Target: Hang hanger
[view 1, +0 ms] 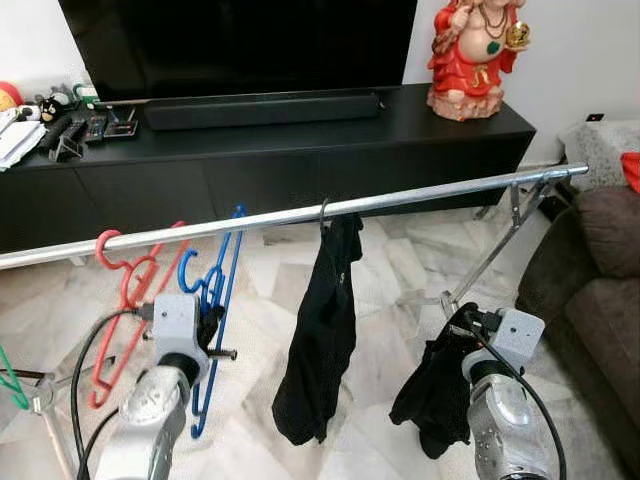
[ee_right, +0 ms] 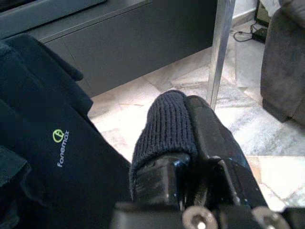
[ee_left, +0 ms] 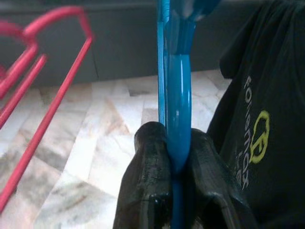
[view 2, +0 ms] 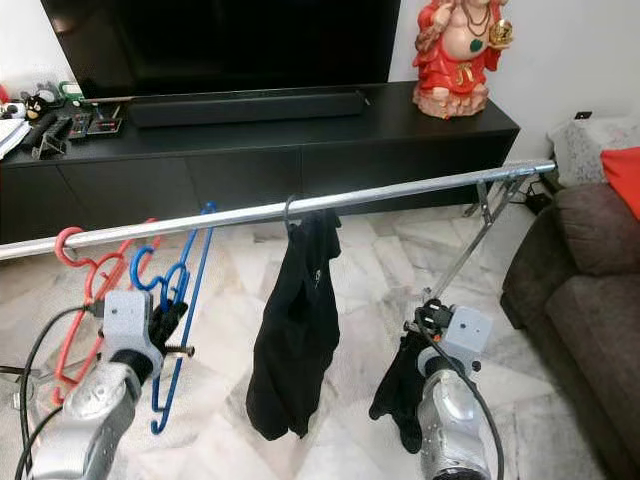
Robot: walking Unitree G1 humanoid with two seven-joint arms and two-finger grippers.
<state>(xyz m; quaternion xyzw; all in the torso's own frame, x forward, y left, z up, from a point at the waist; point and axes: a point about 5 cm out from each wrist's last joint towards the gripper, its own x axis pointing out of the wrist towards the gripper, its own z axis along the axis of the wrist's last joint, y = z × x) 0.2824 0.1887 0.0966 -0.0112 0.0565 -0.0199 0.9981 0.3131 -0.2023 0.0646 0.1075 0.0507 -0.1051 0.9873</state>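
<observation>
black tv cabinet (view 1: pixel 300 170) across the back, red figurine (view 1: pixel 475 55) on its right end, brown sofa (view 1: pixel 600 300) at the right edge, pale marble floor (view 1: pixel 380 330) below. nearer, spanning the whole view: silver clothes rail (view 1: pixel 420 198), sloping gently up toward the robot's right. hung at mid-rail, a black shirt (view 1: pixel 322 340) on a hook. toward the left end, a red hanger (view 1: pixel 130 290) hooked over the rail.

just right of the red one, blue hanger (view 1: pixel 215 300), long axis near vertical, hook at top close under the rail and seemingly just short of seating on it, though hard to tell. pinched edge-on between the black fingers of the left gripper (ee_left: pixel 178 164), clamped tight on the blue plastic, near the neck, just below the hook. rail above and slightly ahead of that gripper, so likely move: lift and carry the hook over the bar, left arm plainly the nearer one.

lower right: right gripper (ee_right: pixel 190 138), closed on dark ribbed fabric, with a bundled black garment (view 1: pixel 440 395) drooping from it, well apart from the rail and below it.
</observation>
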